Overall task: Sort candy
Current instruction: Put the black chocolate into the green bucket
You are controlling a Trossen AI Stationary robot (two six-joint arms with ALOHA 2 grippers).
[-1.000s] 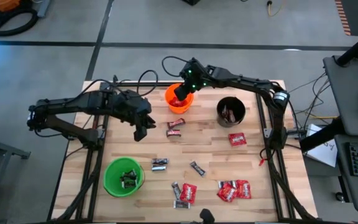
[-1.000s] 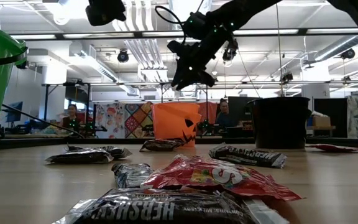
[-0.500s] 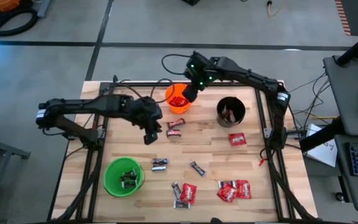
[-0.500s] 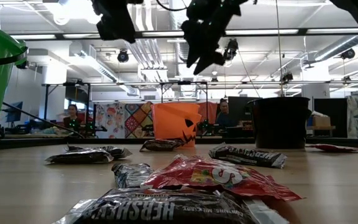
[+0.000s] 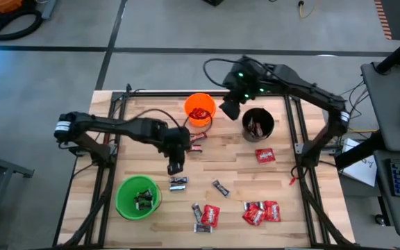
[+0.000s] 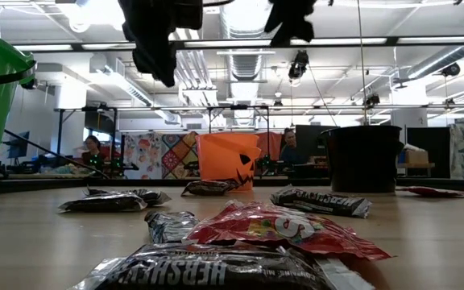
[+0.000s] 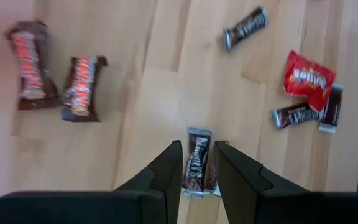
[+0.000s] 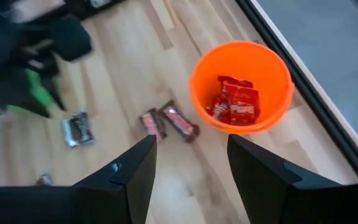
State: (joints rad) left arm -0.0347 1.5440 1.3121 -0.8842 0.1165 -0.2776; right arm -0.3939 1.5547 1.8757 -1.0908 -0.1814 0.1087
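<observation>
My left gripper (image 5: pixel 175 167) (image 7: pixel 197 163) is nearly closed and hangs well above a pair of dark mini bars (image 5: pixel 178 182) (image 7: pixel 197 169) lying flat on the table; its fingers touch nothing. My right gripper (image 5: pixel 229 108) (image 8: pixel 191 168) is open and high, between the orange cup (image 5: pixel 200 109) (image 8: pixel 241 87) and the black cup (image 5: pixel 258 123). Red packets lie in the orange cup. Two reddish-brown bars (image 5: pixel 196 143) (image 7: pixel 55 78) lie near that cup. More red packets (image 5: pixel 261 212) and dark bars (image 5: pixel 220 187) are scattered toward the near edge.
A green cup (image 5: pixel 138 197) holding dark bars stands near the table's near-left corner. The black cup holds reddish-brown bars. One red packet (image 5: pixel 265 155) lies alone right of centre. A black frame (image 5: pixel 294 139) runs along the table's edges. People sit in the room behind (image 6: pixel 93 149).
My left gripper has travelled toward the right and the near edge, from beside the orange cup to above the pair of dark bars. My right gripper has risen from above the orange cup and moved right, toward the black cup. No candy on the table has moved.
</observation>
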